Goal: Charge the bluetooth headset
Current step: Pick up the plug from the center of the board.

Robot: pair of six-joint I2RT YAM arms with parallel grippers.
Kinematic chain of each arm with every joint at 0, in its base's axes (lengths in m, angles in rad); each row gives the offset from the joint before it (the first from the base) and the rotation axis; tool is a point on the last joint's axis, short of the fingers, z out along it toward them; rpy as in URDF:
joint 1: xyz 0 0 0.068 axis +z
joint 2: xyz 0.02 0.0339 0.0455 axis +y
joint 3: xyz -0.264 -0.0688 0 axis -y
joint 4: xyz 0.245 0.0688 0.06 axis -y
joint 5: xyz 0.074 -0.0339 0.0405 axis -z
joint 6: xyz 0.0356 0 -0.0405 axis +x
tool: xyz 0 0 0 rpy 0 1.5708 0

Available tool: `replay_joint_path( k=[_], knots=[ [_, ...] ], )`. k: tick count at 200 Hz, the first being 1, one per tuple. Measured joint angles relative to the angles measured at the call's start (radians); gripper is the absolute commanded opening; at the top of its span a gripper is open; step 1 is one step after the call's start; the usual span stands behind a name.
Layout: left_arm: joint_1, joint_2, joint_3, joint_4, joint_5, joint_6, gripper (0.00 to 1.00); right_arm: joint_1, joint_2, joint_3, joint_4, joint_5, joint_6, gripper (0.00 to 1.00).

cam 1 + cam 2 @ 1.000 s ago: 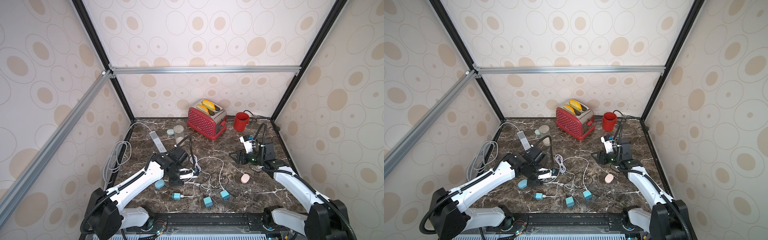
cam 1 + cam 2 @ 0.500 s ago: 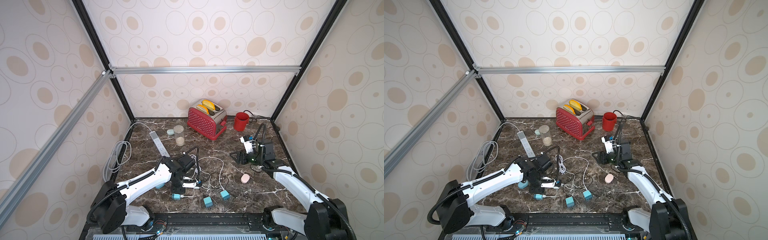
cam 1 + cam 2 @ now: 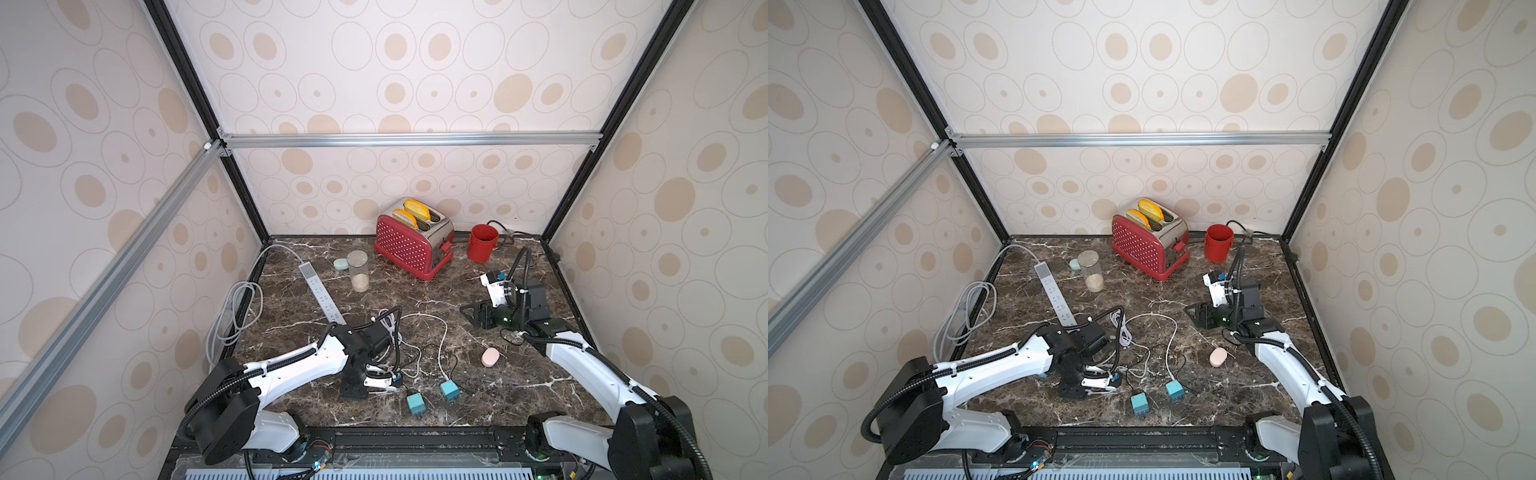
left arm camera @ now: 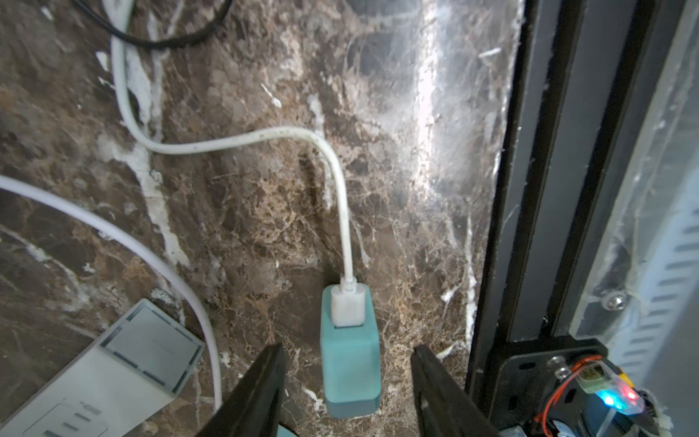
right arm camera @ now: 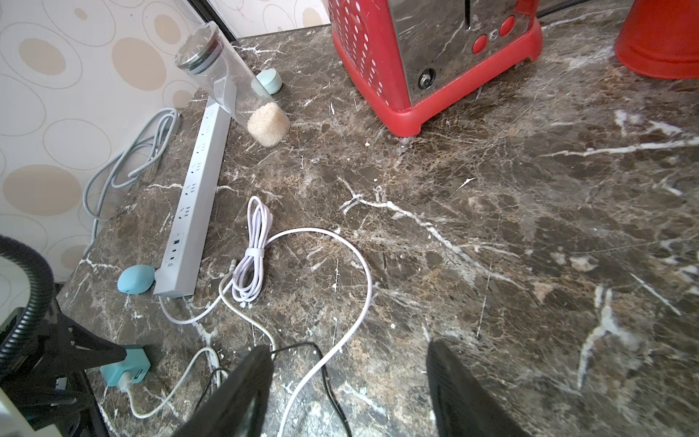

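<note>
Pink oval headset case (image 3: 490,356) lies flat on the desk (image 3: 519,386), near your right arm. Teal oval case (image 3: 340,263) sits just beside the jar (image 3: 358,274); jar upright, lid on, pale grains in the bottom. Red cup (image 3: 482,243) upright, inside not visible. Toaster (image 3: 409,245) has two yellow slices in its slots. Your left tool (image 4: 348,350) is open, jaws astride a teal charger (image 4: 350,369) lying on the desk, gaps both sides, white cable (image 4: 340,204) plugged into it. Your right tool (image 5: 350,350) is open wide, holding nothing, above the desk.
</note>
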Motion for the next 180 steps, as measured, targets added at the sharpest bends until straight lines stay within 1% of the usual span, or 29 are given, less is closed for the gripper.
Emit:
replay_joint_path(
  k=[53,104,124,162,180],
  knots=[
    [-0.012,0.037,-0.012,0.014,0.0,-0.008,0.56,0.0,-0.021,0.0,0.0,0.0,-0.001,0.68],
    [-0.018,0.046,-0.058,0.029,-0.01,-0.018,0.58,0.0,-0.038,0.0,0.0,0.0,0.001,0.68],
    [-0.018,0.037,-0.09,0.047,-0.025,-0.024,0.52,-0.001,-0.052,-0.001,0.0,-0.001,0.003,0.68],
    [-0.019,-0.002,-0.121,0.072,-0.06,-0.041,0.29,-0.002,-0.089,-0.01,0.003,-0.006,0.018,0.67],
    [-0.014,-0.015,-0.114,0.082,-0.087,-0.061,0.21,-0.002,-0.106,-0.016,0.003,-0.013,0.029,0.67]
  ],
)
